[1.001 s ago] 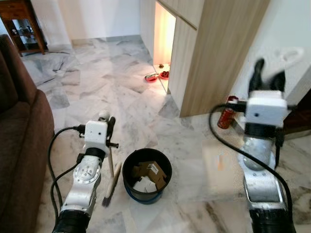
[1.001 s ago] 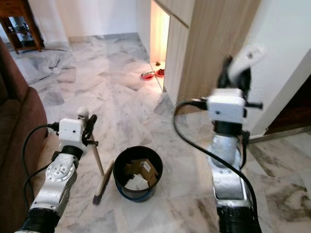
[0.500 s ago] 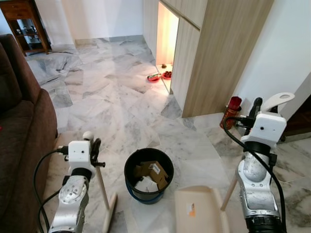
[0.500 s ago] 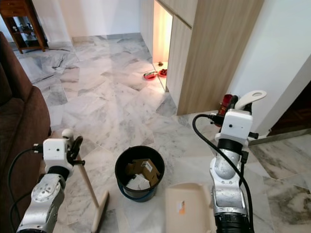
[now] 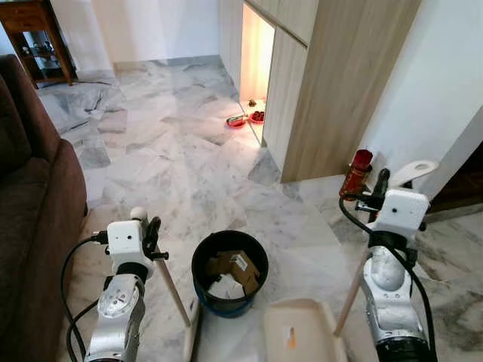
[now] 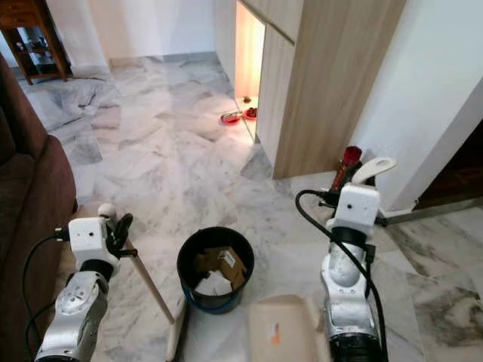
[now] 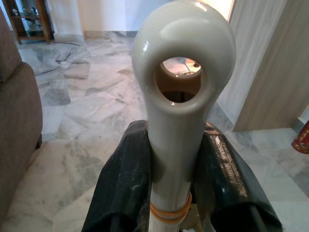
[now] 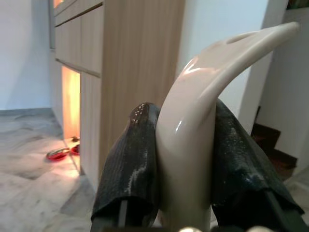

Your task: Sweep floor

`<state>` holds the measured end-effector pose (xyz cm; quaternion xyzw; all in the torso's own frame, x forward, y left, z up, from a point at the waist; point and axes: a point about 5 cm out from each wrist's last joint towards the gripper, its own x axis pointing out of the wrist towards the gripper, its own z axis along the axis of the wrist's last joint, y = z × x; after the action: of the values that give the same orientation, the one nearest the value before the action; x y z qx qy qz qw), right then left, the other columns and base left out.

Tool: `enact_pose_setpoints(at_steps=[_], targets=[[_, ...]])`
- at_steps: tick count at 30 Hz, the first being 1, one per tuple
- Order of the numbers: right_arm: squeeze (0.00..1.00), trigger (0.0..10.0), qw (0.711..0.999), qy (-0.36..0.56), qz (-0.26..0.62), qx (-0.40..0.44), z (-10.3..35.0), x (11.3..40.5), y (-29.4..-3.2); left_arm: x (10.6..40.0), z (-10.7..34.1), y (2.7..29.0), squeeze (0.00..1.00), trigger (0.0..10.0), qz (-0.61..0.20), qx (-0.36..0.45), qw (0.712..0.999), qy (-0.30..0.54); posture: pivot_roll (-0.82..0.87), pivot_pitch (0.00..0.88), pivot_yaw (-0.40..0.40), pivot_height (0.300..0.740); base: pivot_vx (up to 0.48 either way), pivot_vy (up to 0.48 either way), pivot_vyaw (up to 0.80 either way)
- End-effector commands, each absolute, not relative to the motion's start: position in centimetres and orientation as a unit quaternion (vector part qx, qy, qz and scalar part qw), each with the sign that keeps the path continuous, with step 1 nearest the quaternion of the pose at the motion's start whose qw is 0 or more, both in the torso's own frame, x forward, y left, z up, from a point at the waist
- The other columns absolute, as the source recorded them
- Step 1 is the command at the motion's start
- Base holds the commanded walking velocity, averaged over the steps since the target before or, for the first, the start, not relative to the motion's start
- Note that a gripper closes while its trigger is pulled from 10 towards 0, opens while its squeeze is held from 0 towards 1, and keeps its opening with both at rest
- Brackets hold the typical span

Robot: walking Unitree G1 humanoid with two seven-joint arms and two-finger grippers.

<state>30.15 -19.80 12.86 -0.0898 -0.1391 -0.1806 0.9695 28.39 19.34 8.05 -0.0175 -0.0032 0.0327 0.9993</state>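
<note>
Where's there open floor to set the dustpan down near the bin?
Bare marble floor stretches ahead of the black bin, between the brown sofa and the wooden cabinet. It is crowded beside the bin: the brush on its left, the dustpan on its right.

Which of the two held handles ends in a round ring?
The broom handle in the left gripper; the dustpan handle in the right gripper curves into a hook.

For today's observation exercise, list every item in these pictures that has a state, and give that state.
Broom: gripped by the left gripper, leaning, head on floor.
Dustpan: held by the right gripper, pan on floor.
Black bin: upright, open, holding cardboard and paper scraps.
Cabinet niche: lit inside.
</note>
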Motion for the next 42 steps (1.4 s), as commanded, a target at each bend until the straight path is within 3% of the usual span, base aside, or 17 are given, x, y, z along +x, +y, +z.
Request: enact_pose_setpoints(at_steps=[1, 42], targets=[[0.00, 10.0, 0.968, -0.159, -0.177, -0.084, 13.49, 30.21, -19.75, 28.88, 8.77, 19.11, 0.00, 10.0, 0.026, -0.023, 0.999, -0.014, -0.03, 0.000, 0.000, 0.740, -0.247, 0.000, 0.00], [0.00, 10.0, 0.975, -0.143, -0.154, -0.073, 13.02, 30.76, -19.44, 29.30, 9.13, 18.90, 0.00, 10.0, 0.036, -0.022, 0.999, -0.019, -0.02, 0.000, -0.017, 0.740, -0.237, 0.000, 0.00]])
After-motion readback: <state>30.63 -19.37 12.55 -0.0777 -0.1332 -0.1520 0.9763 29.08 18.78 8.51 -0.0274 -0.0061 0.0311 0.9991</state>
